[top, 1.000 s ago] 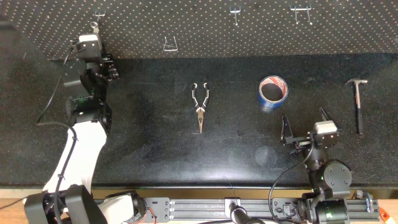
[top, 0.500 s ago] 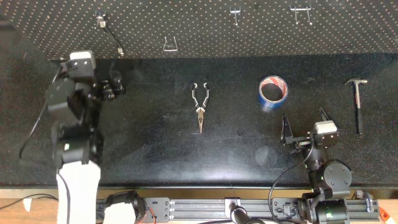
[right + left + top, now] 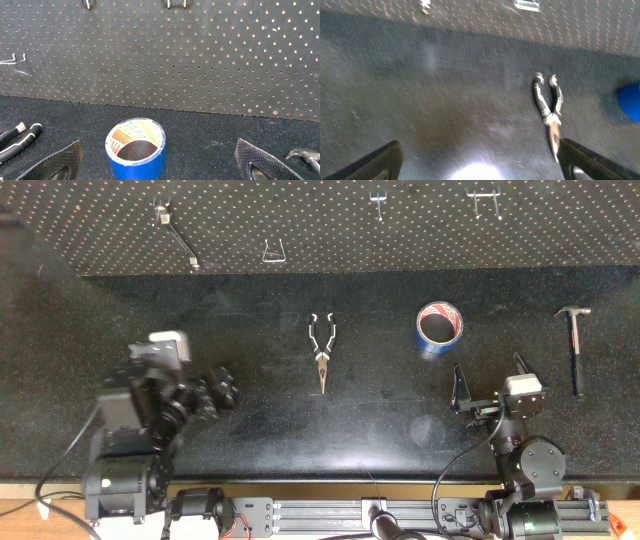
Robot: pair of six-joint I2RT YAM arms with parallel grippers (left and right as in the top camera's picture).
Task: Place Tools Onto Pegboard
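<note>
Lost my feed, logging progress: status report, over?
Left gripper open, empty; right gripper open, empty. Pliers, tape roll, hammer lying on table; one slim tool on pegboard. Nothing in the way.

Your left gripper (image 3: pixel 226 391) sits near left, fingers spread wide, and your right gripper (image 3: pixel 490 383) near right, likewise spread.

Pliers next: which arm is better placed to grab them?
Left, likely. The open left claw faces the pliers with nothing between them; the right claw faces the tape roll instead.
</note>
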